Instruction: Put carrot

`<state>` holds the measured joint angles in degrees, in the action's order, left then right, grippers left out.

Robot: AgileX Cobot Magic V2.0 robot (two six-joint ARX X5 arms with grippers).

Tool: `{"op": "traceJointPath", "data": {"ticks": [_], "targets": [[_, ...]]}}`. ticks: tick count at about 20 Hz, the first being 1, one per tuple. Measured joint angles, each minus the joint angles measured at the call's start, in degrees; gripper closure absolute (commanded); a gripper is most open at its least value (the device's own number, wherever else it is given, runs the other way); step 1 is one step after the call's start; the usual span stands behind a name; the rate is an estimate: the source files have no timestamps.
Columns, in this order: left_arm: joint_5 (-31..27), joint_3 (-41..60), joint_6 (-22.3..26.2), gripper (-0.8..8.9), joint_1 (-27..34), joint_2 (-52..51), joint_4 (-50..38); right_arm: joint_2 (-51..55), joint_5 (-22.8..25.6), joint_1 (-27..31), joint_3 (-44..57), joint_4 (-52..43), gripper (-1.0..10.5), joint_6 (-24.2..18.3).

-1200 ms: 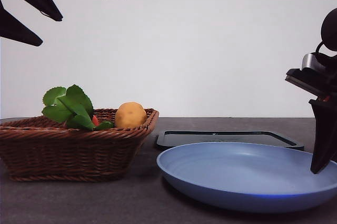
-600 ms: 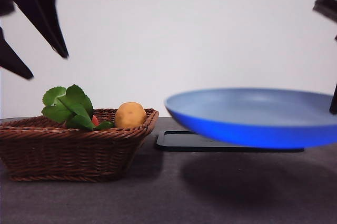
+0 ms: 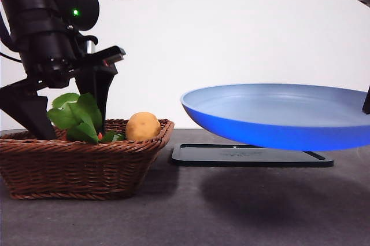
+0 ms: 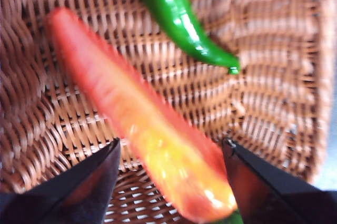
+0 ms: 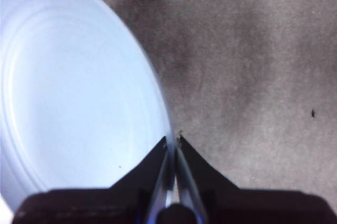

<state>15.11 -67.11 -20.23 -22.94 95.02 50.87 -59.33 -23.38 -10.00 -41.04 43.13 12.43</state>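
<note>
The carrot (image 3: 77,116), orange-red with broad green leaves, lies in the wicker basket (image 3: 75,168) at the left. In the left wrist view the carrot (image 4: 142,129) lies between my left gripper's (image 4: 171,142) open jaws, one on each side of it. In the front view the left gripper (image 3: 72,133) reaches down into the basket around the leaves. My right gripper (image 5: 172,139) is shut on the rim of the blue plate (image 5: 73,87). It holds the plate (image 3: 277,113) level in the air above the table at the right.
A yellow-orange potato-like lump (image 3: 143,126) sits at the basket's right end. A green pepper (image 4: 179,18) lies beside the carrot on the basket floor (image 4: 274,76). A flat black tray (image 3: 248,156) lies on the table under the raised plate.
My left arm has come down from the top left corner into the basket, around the carrot. My right gripper has lifted the blue plate off the table and holds it up.
</note>
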Motion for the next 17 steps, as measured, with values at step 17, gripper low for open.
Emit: {"op": "traceJointPath", "data": {"ticks": [17], "targets": [[7.9, -16.9, 4.3, 7.27, -2.1, -7.5, 1.5, -0.1, 0.0, -0.1, 0.0, -0.5, 9.4, 0.5]]}}
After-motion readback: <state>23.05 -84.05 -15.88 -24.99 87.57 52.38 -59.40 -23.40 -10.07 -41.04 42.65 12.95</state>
